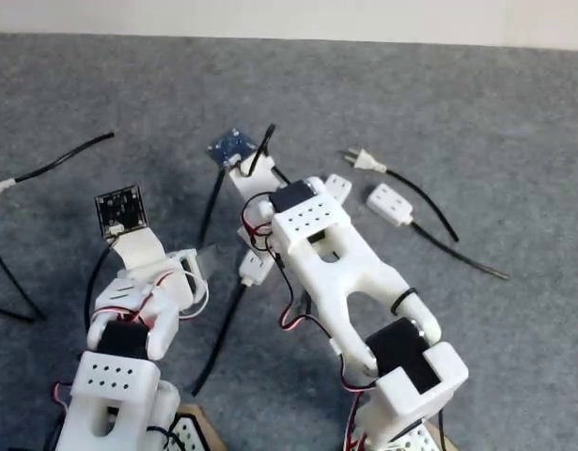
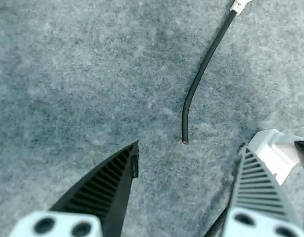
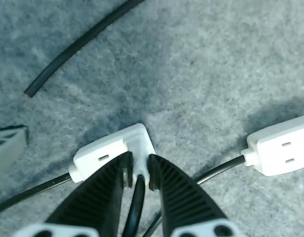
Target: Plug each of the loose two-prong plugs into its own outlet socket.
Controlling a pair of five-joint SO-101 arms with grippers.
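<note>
**Recorder:** State of the right gripper?

**Inspector:** The right gripper (image 3: 139, 158) has its black fingers drawn almost together. They pinch a white plug (image 3: 140, 168), and the black cord (image 3: 137, 202) of that plug runs back between them. The plug is butted against the near outlet socket (image 3: 105, 154), a white block lying on the grey carpet (image 3: 216, 74). One slot shows on the block's face beside the fingers. Whether the prongs are seated cannot be told.

**Recorder:** Other receptacles?

**Inspector:** A second outlet socket (image 3: 280, 147) lies near the first and apart from it, with both slots showing and its lead running off under the gripper. In the high view a far outlet socket (image 1: 390, 202) lies beyond the right arm (image 1: 350, 272). Just beside it is a smaller socket block (image 1: 337, 186), partly behind that arm. Whether either of these is the second outlet socket cannot be told.

**Recorder:** Loose plugs?

**Inspector:** A loose two-prong plug (image 1: 366, 161) lies on the carpet near those two, touching neither, with its prongs bare.

**Recorder:** And the left gripper?

**Inspector:** The left gripper (image 2: 190, 148) is spread wide over the carpet, its two fingers well apart and gripping nothing. The cut end of a black cable (image 2: 201, 74) lies just ahead of the fingertips. The cable's other end joins a white plug body (image 2: 238, 6). The near outlet socket sits just beside one finger.
</note>
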